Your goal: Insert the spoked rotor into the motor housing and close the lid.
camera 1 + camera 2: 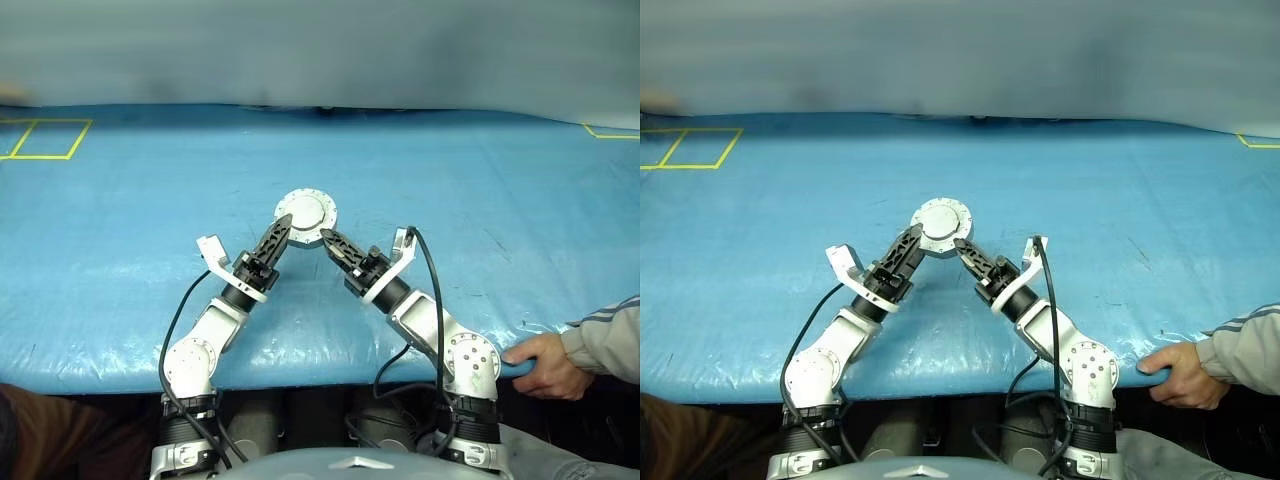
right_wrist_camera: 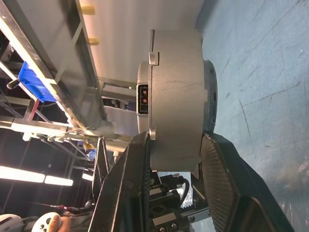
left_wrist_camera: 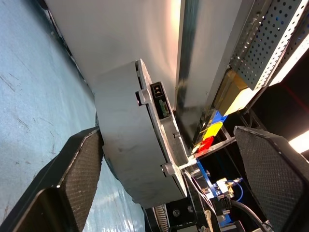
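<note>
A round silver assembly sits between my two grippers at the table's middle. Its top face is the lid, a flat silver disc with small holes around its edge. Below the lid is the grey body of the motor housing. My right gripper is shut on the housing's rim, one finger on each flat side. My left gripper stands open around the housing. One of its fingers is close to the flat face and the other is well apart. The spoked rotor is hidden.
A blue cover lies over the table. A person's hand grips the near edge at the right. Yellow tape squares mark the far left and far right corners.
</note>
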